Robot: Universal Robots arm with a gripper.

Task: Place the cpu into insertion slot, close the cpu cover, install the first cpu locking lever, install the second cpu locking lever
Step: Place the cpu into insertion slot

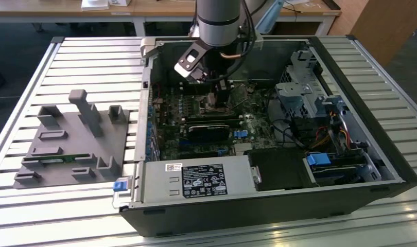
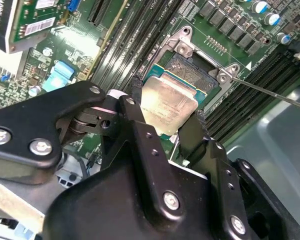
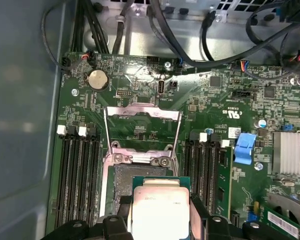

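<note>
Underneath everything, a wide slatted silver-grey metal table (image 1: 85, 56), with a pale wooden desk (image 1: 160, 10) behind it across the room. On the slats, a large black computer case (image 1: 373, 190) lying open; well apart, at the exterior view's left, a grey moulded plastic fixture tray (image 1: 71, 149) with upright posts. Inside the case, a green motherboard (image 1: 194, 146) and a silver box-shaped power supply (image 1: 194, 180). Reaching down into the case, a grey-and-silver robot arm (image 1: 219, 20). Below it, a black two-fingered gripper (image 2: 165, 112), clamped on two opposite edges of the cpu (image 2: 167, 100), a small flat square chip with a dull silver-grey top. Swung open beyond the socket, the cpu cover (image 3: 142, 113), a thin silvery frame plate. Partly under the chip, the insertion slot (image 2: 190, 67), small, square and dark; touching or not, cannot tell. Jutting from its corner, a thin metal rod (image 2: 270, 92).
</note>
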